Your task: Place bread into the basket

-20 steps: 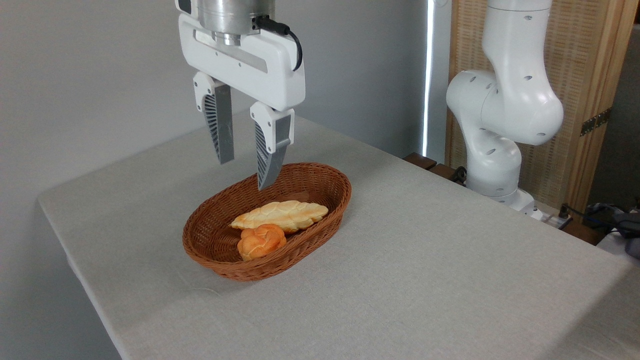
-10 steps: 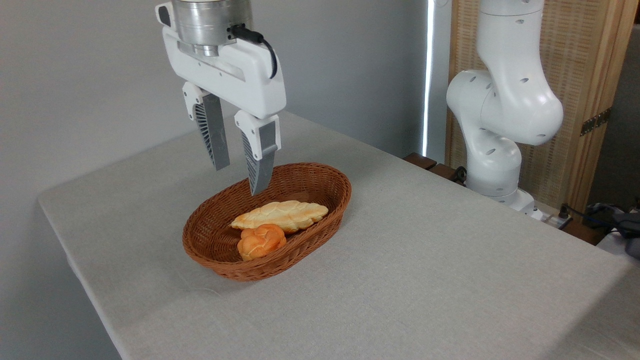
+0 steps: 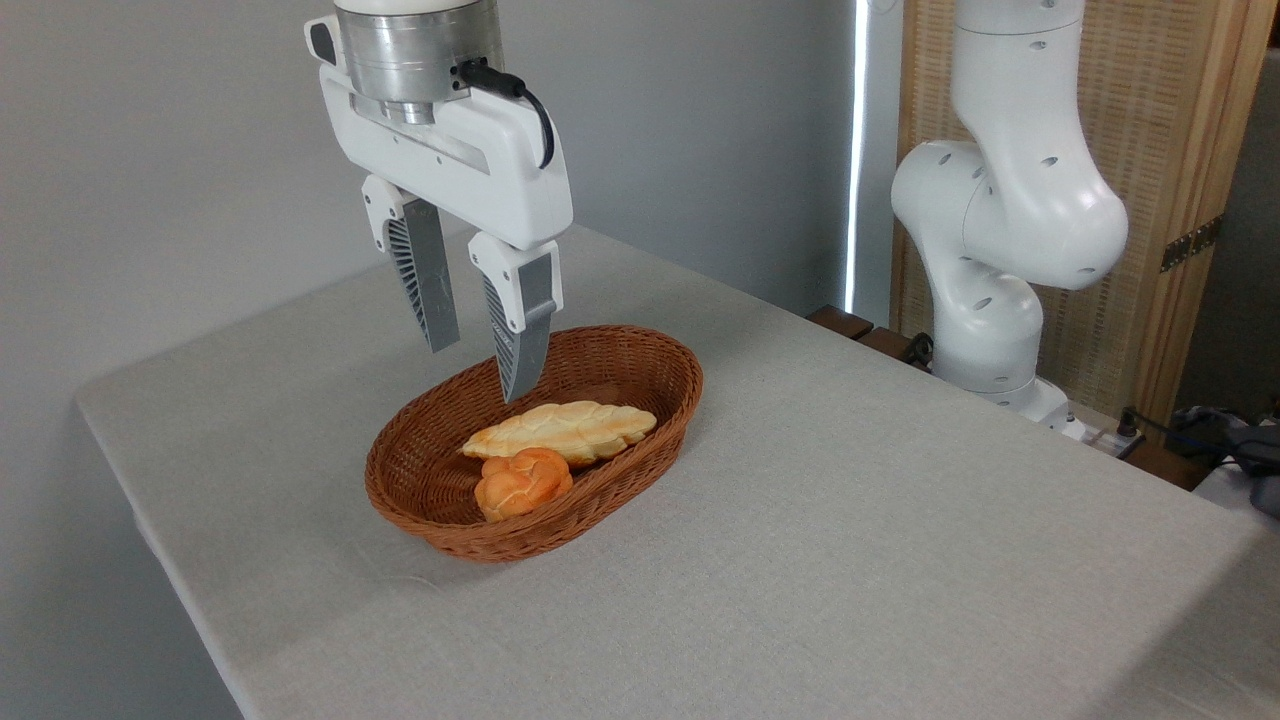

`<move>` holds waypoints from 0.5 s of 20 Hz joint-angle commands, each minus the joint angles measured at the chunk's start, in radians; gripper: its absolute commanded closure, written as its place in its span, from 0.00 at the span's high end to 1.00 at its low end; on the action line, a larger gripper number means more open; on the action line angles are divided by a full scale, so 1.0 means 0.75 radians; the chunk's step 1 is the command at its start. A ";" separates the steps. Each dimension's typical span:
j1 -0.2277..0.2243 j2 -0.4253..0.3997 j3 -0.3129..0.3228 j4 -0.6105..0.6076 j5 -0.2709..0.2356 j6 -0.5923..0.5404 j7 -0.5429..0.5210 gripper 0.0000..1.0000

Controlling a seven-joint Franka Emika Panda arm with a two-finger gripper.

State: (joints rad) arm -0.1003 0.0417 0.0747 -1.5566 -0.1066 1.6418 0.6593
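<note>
Grey cloth-covered table (image 3: 850,560): unchanged.

White Franka arm with two-finger gripper (image 3: 482,362): over last second shifted left, dipped slightly; now hangs above far-left part of basket, touching nothing.

Oval reddish-brown woven wicker basket (image 3: 440,525): unmoved, mid-table.

Flat leaf-shaped pale golden bread (image 3: 560,430): lies inside basket, unmoved.

Small round orange knotted roll (image 3: 522,482): near side, touching bread.

Fingers (image 3: 520,345): parted with wide gap, empty.

Judgement: bread placed; task looks done, arm hovering almost still.
</note>
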 commanded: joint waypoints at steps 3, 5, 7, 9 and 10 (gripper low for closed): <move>0.062 0.000 -0.073 0.006 0.013 -0.019 0.029 1.00; 0.060 -0.004 -0.075 -0.013 0.013 -0.013 0.058 1.00; 0.056 -0.007 -0.085 -0.023 0.013 -0.013 0.068 1.00; 0.056 -0.015 -0.104 -0.039 0.013 -0.003 0.068 1.00; 0.056 -0.027 -0.104 -0.054 0.015 0.007 0.068 1.00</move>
State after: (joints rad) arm -0.0668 0.0421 0.0170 -1.5701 -0.1066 1.6418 0.6943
